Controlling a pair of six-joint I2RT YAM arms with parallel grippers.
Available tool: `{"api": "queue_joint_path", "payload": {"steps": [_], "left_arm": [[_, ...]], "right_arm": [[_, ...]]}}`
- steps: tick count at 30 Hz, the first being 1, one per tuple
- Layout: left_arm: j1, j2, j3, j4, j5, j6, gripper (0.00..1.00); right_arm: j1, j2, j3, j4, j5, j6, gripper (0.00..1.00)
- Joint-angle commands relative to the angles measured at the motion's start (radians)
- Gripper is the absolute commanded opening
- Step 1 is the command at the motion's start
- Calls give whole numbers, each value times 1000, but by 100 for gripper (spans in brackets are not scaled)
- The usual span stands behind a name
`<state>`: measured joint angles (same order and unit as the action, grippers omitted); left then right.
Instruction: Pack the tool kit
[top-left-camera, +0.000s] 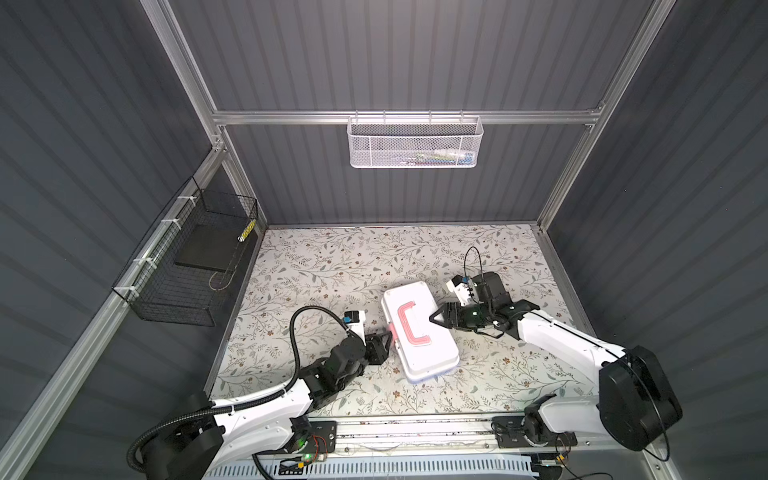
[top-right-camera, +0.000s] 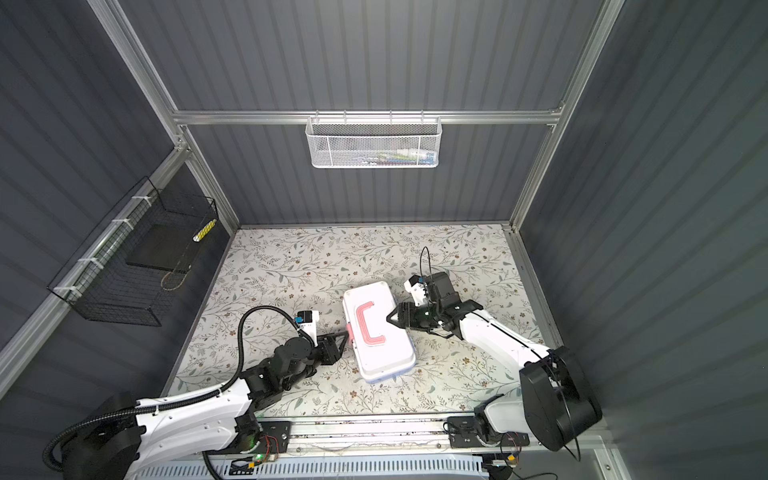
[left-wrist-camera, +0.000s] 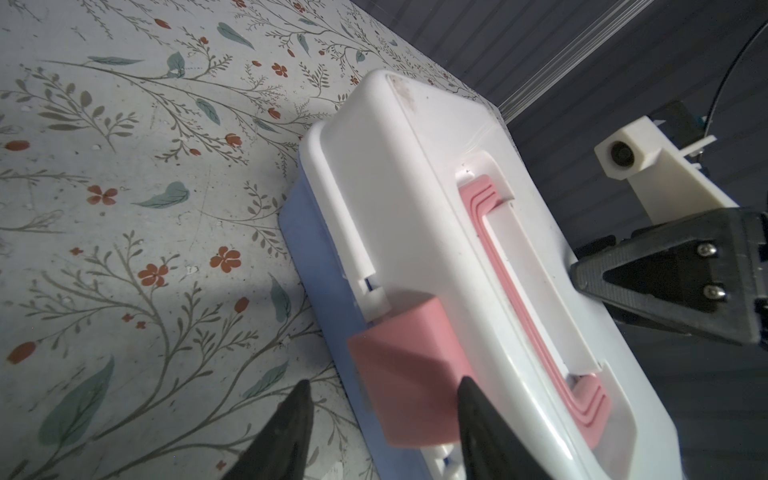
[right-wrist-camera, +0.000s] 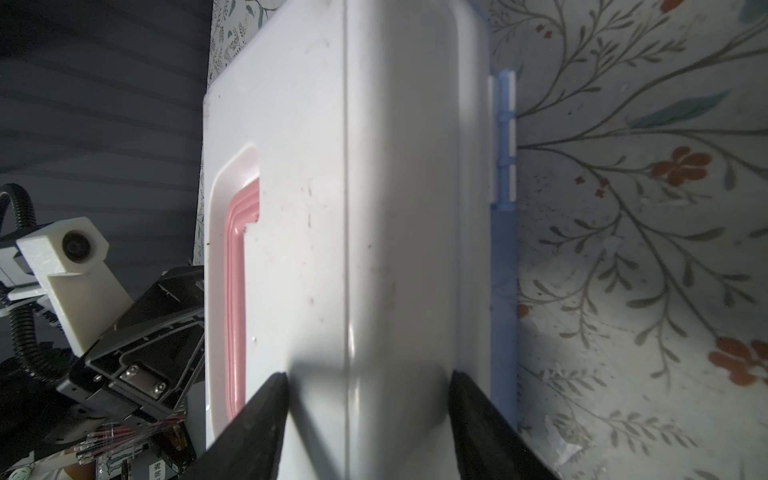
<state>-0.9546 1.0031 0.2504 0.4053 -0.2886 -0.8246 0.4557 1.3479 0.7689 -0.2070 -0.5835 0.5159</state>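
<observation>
The tool kit (top-left-camera: 432, 353) (top-right-camera: 386, 353) lies closed in the middle of the floral table, its pink handle (top-left-camera: 409, 326) flat in the white lid (left-wrist-camera: 415, 208) (right-wrist-camera: 311, 166) over a light blue base (left-wrist-camera: 307, 249). My left gripper (top-left-camera: 384, 332) (left-wrist-camera: 382, 382) is open at the case's left long side. Its jaws straddle the pink latch (left-wrist-camera: 399, 365): one finger touches it and the other stands clear over the table. My right gripper (top-left-camera: 432, 318) (right-wrist-camera: 370, 374) is open at the lid's right edge, one finger on top and one at the rim. No tools are visible.
A white mesh basket (top-left-camera: 413, 143) with small items hangs on the back rail. A black wire basket (top-left-camera: 187, 266) is fixed to the left wall. Dark corrugated walls enclose the floral table (top-left-camera: 332, 270) on three sides.
</observation>
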Motion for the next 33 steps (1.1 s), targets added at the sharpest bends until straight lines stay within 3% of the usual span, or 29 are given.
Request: {"api": "queue_joint_path", "payload": {"steps": [1, 10, 18, 22, 33], "left_arm": [[-2, 1, 3, 9, 27, -8, 53], [-2, -21, -5, 12, 29, -17, 51], [-1, 0, -5, 36, 50, -23, 46], [-3, 29, 1, 48, 70, -22, 38], [-2, 24, 14, 30, 71, -10, 35]], "right_arm": [[17, 30, 12, 4, -56, 1, 62], [17, 36, 12, 3, -56, 0, 62], [16, 47, 12, 9, -62, 3, 62], [17, 52, 12, 9, -65, 2, 62], [16, 56, 12, 11, -62, 0, 62]]}}
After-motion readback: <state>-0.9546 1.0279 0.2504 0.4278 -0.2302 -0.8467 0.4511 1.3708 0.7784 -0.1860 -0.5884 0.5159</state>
